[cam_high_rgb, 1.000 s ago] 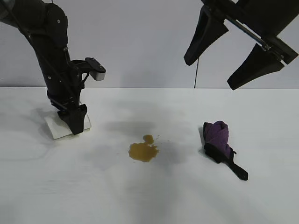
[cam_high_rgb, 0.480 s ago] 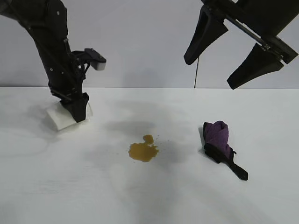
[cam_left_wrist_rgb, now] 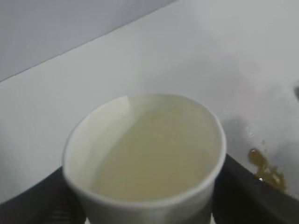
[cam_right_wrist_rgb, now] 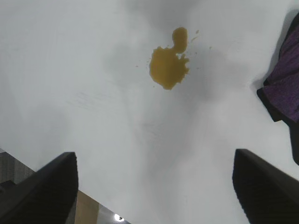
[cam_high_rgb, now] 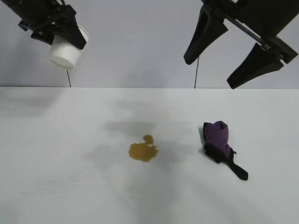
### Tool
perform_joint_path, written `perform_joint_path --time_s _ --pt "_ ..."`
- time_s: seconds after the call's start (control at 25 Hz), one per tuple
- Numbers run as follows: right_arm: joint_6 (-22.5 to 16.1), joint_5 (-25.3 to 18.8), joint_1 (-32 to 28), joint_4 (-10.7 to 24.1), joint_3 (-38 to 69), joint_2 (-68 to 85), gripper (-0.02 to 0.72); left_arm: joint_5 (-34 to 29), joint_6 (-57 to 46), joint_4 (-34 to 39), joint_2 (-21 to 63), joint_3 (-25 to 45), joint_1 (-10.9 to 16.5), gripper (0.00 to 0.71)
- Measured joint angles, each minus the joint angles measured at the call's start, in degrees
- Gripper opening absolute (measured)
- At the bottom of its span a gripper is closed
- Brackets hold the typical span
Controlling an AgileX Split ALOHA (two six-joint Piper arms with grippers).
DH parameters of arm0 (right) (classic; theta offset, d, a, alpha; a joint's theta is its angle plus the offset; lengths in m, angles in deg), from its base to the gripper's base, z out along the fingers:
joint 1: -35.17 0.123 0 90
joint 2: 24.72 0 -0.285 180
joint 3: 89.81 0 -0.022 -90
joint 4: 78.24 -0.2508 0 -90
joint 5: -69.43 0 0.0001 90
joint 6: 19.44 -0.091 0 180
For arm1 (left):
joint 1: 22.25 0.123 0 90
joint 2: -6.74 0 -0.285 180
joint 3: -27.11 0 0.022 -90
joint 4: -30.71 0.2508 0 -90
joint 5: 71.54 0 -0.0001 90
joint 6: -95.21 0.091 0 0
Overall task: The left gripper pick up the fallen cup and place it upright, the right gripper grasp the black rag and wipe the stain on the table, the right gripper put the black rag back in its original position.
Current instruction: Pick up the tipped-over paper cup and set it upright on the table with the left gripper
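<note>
High above the table's (cam_high_rgb: 70,186) far left, my left gripper (cam_high_rgb: 70,37) is shut on the white cup (cam_high_rgb: 64,52), which hangs tilted in the air. In the left wrist view the cup (cam_left_wrist_rgb: 149,154) fills the space between the black fingers (cam_left_wrist_rgb: 247,191), its mouth facing the camera. The amber stain (cam_high_rgb: 143,150) lies mid-table. The purple and black rag (cam_high_rgb: 217,140) rests to its right. My right gripper (cam_high_rgb: 209,74) hangs open well above the rag, holding nothing. The right wrist view shows the stain (cam_right_wrist_rgb: 168,65) and the rag (cam_right_wrist_rgb: 285,93) beyond the open right gripper (cam_right_wrist_rgb: 154,186).
A grey wall stands behind the table. Two thin dark rods (cam_high_rgb: 196,70) rise at the back edge. The table's edge and some wooden floor (cam_right_wrist_rgb: 88,210) show in the right wrist view. The stain (cam_left_wrist_rgb: 267,169) also shows past the cup in the left wrist view.
The left gripper has lifted the cup from the table's left side up into the air. The right arm, the rag and the stain have not moved.
</note>
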Motion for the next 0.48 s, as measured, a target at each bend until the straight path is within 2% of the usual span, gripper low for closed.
perform_joint_path --time_s 0.28,0.48 --pt "0.0 0.9 0.0 -0.1 0.0 0.0 0.622 -0.5 30.3 -17.9 0.0 9.8 0.6 0.465" --pt "0.0 1.1 0.0 -0.1 0.0 0.0 0.622 -0.7 44.6 -23.5 0.0 14.0 0.6 0.465"
